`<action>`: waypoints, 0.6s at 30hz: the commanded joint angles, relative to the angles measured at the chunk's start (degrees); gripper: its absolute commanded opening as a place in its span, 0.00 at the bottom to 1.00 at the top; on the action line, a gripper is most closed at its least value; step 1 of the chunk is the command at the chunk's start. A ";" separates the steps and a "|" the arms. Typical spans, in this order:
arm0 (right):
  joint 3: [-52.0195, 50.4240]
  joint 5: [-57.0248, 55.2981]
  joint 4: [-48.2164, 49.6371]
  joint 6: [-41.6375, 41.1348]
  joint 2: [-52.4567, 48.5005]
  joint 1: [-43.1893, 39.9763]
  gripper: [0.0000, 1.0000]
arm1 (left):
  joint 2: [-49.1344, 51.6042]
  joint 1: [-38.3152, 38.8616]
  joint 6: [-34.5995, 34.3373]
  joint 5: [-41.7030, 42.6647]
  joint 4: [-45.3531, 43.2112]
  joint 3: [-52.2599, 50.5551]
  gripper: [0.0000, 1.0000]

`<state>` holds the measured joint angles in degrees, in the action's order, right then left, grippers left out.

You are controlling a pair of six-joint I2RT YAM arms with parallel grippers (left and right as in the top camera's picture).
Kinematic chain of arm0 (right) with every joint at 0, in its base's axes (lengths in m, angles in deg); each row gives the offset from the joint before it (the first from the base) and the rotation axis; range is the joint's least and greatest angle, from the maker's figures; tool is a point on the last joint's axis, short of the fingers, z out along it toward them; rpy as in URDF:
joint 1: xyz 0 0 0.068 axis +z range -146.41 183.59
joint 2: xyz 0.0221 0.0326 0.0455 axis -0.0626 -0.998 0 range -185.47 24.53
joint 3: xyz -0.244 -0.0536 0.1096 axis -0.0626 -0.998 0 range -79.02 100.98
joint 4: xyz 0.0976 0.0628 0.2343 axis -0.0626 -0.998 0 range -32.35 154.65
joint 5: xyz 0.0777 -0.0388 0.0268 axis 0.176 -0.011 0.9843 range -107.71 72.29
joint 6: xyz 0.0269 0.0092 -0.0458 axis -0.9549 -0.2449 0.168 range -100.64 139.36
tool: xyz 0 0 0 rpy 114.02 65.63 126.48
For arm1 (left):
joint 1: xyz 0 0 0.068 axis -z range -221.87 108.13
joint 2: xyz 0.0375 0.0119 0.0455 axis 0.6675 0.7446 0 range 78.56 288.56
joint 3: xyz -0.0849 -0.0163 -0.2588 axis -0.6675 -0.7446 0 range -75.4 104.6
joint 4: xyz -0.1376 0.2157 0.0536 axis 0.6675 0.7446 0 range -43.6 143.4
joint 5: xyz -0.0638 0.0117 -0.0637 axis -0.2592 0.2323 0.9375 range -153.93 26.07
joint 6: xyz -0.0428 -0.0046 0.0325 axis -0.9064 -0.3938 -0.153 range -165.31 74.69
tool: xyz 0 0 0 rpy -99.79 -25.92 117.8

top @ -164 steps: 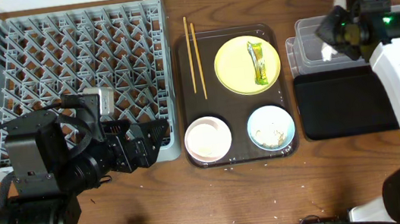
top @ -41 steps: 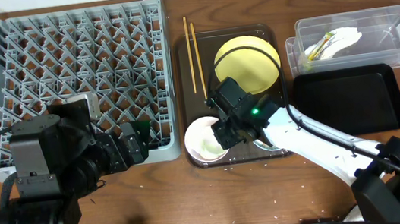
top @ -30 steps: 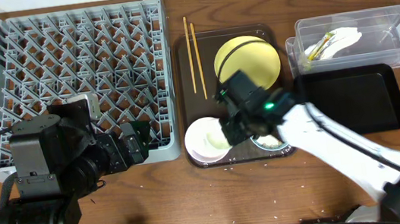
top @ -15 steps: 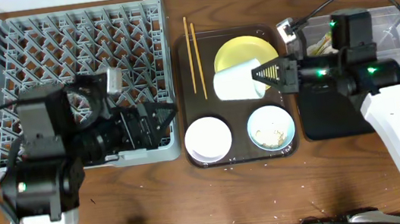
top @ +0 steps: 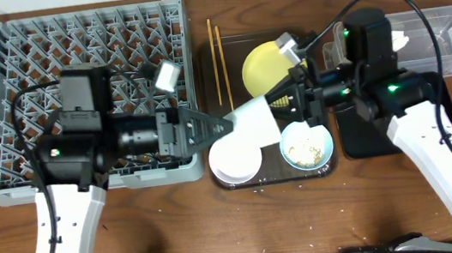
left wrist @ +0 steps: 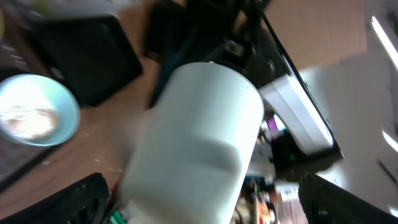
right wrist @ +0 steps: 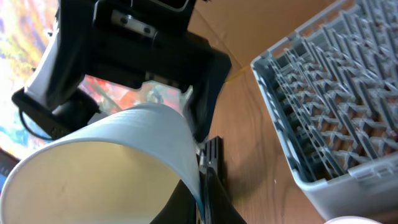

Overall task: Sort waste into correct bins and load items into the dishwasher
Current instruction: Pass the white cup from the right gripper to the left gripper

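The small white cup point(top: 256, 121) hangs on its side above the brown serving tray, between both grippers. My right gripper point(top: 290, 101) is shut on its rim; in the right wrist view the fingers point(right wrist: 202, 180) pinch the cup wall point(right wrist: 106, 168). My left gripper point(top: 223, 127) is open at the cup's base; in the left wrist view its jaws point(left wrist: 199, 202) straddle the cup point(left wrist: 199, 137). The cream-white bowl point(top: 234, 156), the light blue bowl point(top: 306, 144) with rice scraps, the yellow plate point(top: 263, 63) and the chopsticks point(top: 217, 54) lie below.
The grey dish rack point(top: 44, 54) fills the left of the table and shows in the right wrist view point(right wrist: 336, 93). The clear tub point(top: 443, 26) holds white paper at the far right. The black tray point(top: 353, 137) lies in front of it, mostly under my right arm. The brown serving tray point(top: 208, 85) is in the centre.
My right gripper has carried the cup left from above the plate. My left arm has reached right from the rack's front and now has its jaws around the cup's base.
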<state>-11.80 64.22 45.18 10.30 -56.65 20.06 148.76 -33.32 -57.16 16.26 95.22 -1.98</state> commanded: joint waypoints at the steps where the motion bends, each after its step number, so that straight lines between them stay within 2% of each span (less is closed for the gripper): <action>1: 0.55 -0.48 3.50 -2.97 0.17 2.38 0.01 | -0.26 3.04 1.09 2.54 -0.57 1.01 0.91; 4: 0.55 -2.03 6.25 -6.12 0.17 2.58 0.01 | -0.28 3.80 1.07 2.56 -0.48 1.01 0.80; 10: 0.55 -3.45 8.55 -8.74 0.17 2.58 0.01 | -0.31 3.80 1.07 2.58 0.20 1.01 0.70; 11: 0.55 -4.37 8.52 -9.38 0.17 2.58 0.01 | -0.31 3.80 1.05 2.58 0.20 1.01 0.70; 12: 0.55 -5.25 8.55 -9.62 0.17 2.58 0.01 | -0.33 3.80 1.05 2.58 0.20 1.01 0.80; 13: 0.55 -5.42 8.57 -9.62 0.20 2.58 0.01 | -0.33 3.80 1.05 2.58 0.17 1.01 0.84; 18: 0.55 -6.67 8.55 -10.88 0.20 2.58 0.01 | -0.33 3.80 1.05 2.56 0.15 1.01 0.84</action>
<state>-11.80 62.82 53.55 1.25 -56.61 22.16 148.78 -30.13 -56.64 16.04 95.26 -1.98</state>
